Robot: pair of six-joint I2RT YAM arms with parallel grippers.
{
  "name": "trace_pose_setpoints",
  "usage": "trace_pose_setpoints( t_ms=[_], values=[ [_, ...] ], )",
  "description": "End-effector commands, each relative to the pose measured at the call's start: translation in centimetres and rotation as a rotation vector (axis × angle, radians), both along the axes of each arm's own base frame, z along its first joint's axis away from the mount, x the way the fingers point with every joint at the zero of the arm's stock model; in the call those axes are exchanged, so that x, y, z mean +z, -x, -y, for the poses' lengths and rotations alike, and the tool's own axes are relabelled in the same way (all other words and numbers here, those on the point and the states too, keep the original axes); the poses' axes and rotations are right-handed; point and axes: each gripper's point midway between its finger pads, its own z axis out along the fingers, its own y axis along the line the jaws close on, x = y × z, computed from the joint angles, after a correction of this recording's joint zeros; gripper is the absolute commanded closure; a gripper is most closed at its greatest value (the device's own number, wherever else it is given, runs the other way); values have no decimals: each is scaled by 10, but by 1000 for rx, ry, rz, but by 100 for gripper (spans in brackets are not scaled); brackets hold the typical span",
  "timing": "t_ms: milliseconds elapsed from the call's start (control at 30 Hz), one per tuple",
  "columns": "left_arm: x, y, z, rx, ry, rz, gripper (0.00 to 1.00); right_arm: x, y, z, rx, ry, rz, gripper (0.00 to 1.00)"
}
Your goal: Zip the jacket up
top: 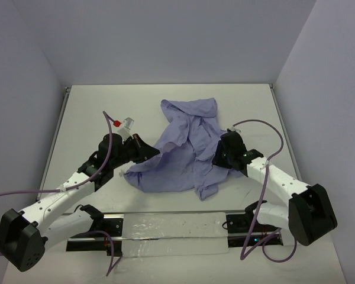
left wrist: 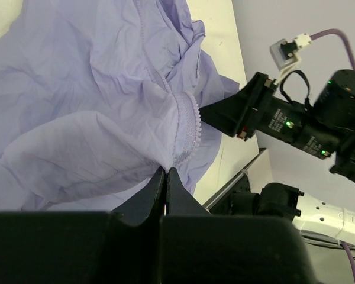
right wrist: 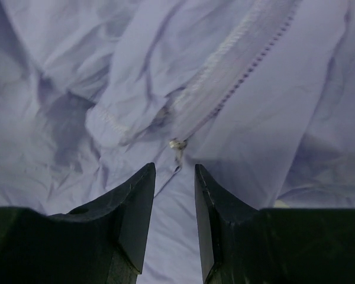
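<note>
The lavender jacket (top: 183, 145) lies crumpled in the middle of the table. My left gripper (top: 155, 152) is at its left edge, shut on a fold of the jacket (left wrist: 106, 118) beside the zipper's teeth (left wrist: 192, 127). My right gripper (top: 216, 155) is over the jacket's right side, open, its fingertips (right wrist: 148, 177) just short of the small metal zipper slider (right wrist: 177, 144) at the end of the pale zipper tape (right wrist: 236, 53). The right gripper (left wrist: 225, 115) also shows in the left wrist view, low over the fabric.
A small white and red connector (top: 123, 123) sits on top of my left gripper. A clear plastic strip (top: 171, 228) lies along the table's near edge between the arm bases. Grey walls enclose the table.
</note>
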Motion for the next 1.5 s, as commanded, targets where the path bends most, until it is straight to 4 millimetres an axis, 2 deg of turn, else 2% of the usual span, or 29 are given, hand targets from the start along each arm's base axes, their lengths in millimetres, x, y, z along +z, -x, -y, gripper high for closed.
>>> trace_pose_setpoints(
  t_ms=[0, 167, 400, 467, 600, 733, 867, 967, 1133, 1333, 1400, 1467],
  values=[
    [19, -2, -1, 11, 31, 38, 100, 7, -31, -9, -68, -125, 83, 59],
    [22, -3, 0, 6, 26, 44, 100, 0, -41, -7, -96, -149, 78, 58],
    [20, -1, 0, 1, 24, 43, 100, -13, -46, -6, -121, -152, 53, 56],
    [20, -1, -1, 3, 24, 40, 100, -16, -43, -5, -128, -153, 41, 52],
    [19, -1, 0, -2, 26, 38, 100, -10, -37, -1, -156, -169, 60, 38],
    [19, -1, 2, -11, 26, 33, 100, -16, -33, 6, -198, -161, 58, 35],
    [20, -1, 3, -20, 22, 36, 100, -20, -37, 5, -204, -171, 57, 35],
    [21, -2, 3, -19, 14, 38, 100, -22, -43, 1, -197, -182, 60, 39],
    [18, 0, 4, -32, 5, 34, 100, -25, -50, 2, -199, -161, 65, 51],
    [14, 0, 4, -35, 8, 25, 100, -13, -58, 6, -204, -144, 119, 60],
    [13, 0, 5, -37, 7, 23, 100, -5, -60, 9, -209, -135, 147, 67],
    [12, 0, 5, -39, 5, 19, 100, 5, -61, 12, -210, -127, 177, 81]
  ],
)
